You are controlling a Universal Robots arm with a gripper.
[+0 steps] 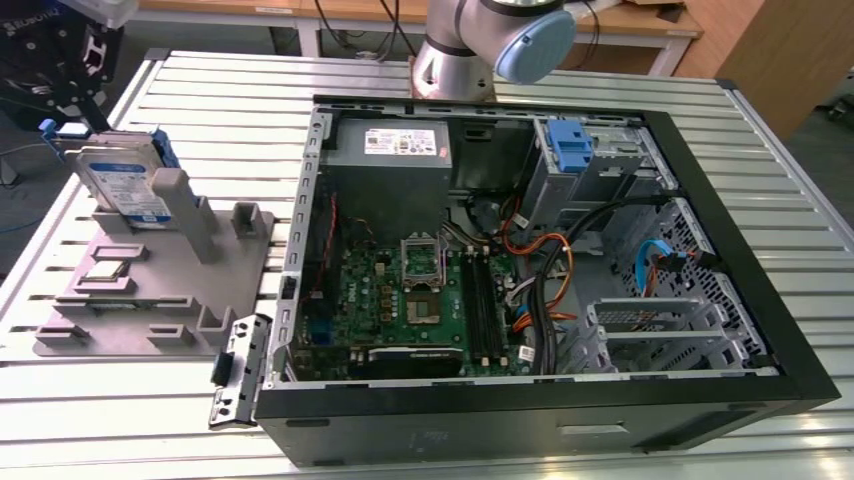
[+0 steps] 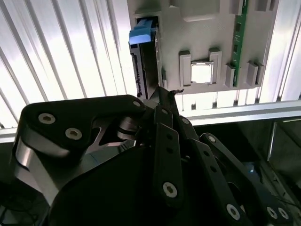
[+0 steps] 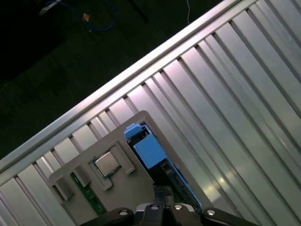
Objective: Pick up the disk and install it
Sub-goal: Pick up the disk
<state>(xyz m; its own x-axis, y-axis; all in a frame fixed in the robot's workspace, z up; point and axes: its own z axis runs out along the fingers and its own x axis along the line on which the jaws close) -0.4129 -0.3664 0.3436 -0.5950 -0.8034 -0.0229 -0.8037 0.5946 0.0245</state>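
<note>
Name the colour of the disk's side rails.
Blue rails on the disk, best in the first wrist view.

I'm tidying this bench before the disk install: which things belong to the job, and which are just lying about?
Job: disk, hand, open computer case.
Lying about: processor chip and memory stick, on the grey holder.
</note>
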